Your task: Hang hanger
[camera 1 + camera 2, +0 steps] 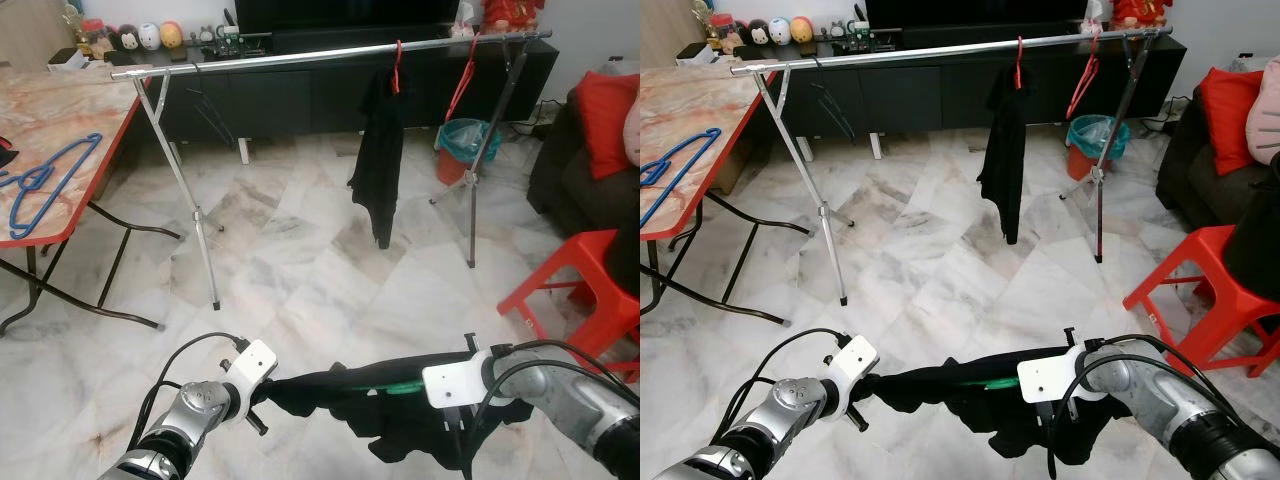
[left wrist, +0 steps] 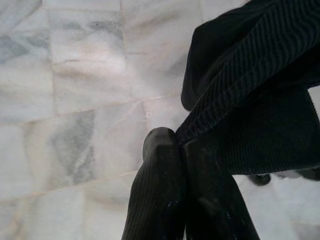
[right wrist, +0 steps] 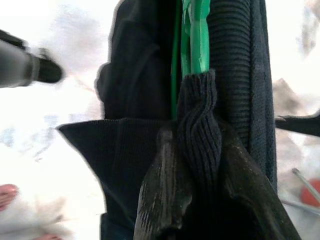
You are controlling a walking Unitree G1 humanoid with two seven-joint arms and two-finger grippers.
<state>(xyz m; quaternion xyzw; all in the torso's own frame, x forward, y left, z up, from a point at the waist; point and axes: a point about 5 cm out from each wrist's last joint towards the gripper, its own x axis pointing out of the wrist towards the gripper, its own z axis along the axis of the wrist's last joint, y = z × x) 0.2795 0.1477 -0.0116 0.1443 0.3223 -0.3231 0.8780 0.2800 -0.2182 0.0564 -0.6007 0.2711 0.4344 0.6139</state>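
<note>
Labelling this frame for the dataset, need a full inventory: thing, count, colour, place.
clothes rail: 1, silver, across the room ahead, on crossed legs
red hangers: 2, on the rail's right part; one bare
hung garment: 1, black, on the left red hanger
blue hangers: count unclear, on the table
folding table: 1, marble-pattern top with red edge, far left
bin: 1, red with teal liner, behind the rail
stool: 1, red, right
TV cabinet: 1, black, back wall, figurines on top
held garment: 1, black, stretched between both pincers
green hanger: 1, inside the held garment
left pincer: shut on the held garment's edge
right pincer: shut on the held garment by the green hanger
</note>
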